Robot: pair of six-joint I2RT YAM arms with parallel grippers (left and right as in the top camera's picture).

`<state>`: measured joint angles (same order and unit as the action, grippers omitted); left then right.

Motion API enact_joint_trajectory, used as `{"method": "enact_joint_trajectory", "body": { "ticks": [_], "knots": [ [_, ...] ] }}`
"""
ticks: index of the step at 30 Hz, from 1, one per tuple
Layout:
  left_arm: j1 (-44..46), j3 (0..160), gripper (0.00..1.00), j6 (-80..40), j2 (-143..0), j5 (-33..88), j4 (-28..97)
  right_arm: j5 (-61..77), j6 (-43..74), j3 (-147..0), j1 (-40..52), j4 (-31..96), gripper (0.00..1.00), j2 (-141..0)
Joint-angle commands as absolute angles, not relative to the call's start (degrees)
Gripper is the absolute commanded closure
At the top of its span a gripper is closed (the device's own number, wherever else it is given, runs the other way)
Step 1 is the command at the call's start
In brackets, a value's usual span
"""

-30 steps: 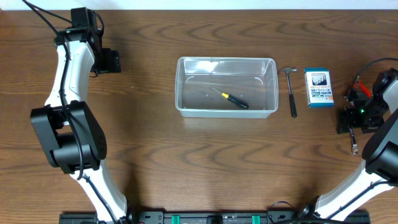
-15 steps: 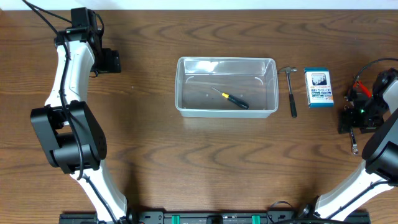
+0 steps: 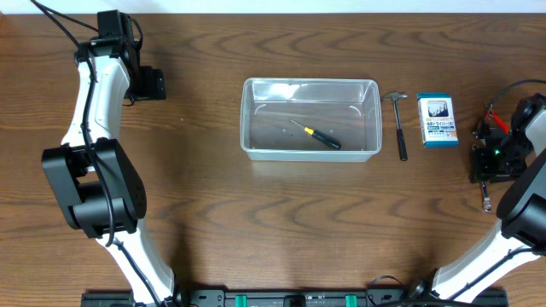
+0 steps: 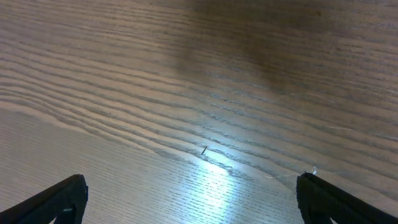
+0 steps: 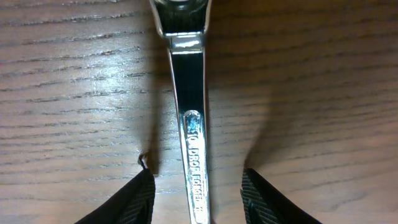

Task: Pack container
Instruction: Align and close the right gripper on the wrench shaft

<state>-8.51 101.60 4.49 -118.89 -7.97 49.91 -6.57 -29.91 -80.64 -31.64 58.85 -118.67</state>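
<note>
The container, a clear plastic tub, sits at the table's centre with a black-and-yellow screwdriver inside. At the far right a chrome wrench lies flat on the wood. My right gripper straddles its shaft, and its fingers stand a small gap off on both sides, touching nothing. In the overhead view the wrench's end pokes out below the right gripper. The left gripper is wide open over bare wood at the far left, holding nothing.
A small hammer lies just right of the container. Beyond it is a blue-and-white box. Red-tipped pliers lie partly hidden beside the right arm. Both arm bases stand at the table's front edge.
The right gripper's jaws have narrowed around the wrench shaft. The left arm and the objects on the table have not moved.
</note>
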Motion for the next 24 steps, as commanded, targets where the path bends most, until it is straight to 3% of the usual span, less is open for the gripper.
{"method": "enact_joint_trajectory", "body": {
  "ticks": [1,5,19,24],
  "knots": [
    [-8.56,101.36,0.02,4.40,-119.92,-8.84,50.06,-7.07,-29.17,-80.38,-31.42,58.67,0.59,-119.28],
    [-8.56,101.36,0.02,4.40,-119.92,-8.84,50.06,-7.07,-29.17,-80.38,-31.42,58.63,0.68,-119.28],
    [-8.56,101.36,0.02,4.40,-119.92,-8.84,50.06,-7.07,-28.75,-80.40,-31.42,58.24,0.73,-119.28],
    [-8.56,101.36,0.02,4.40,-119.92,-8.84,50.06,-7.05,-28.73,-80.40,-31.42,58.06,0.82,-119.28]
  ]
}}
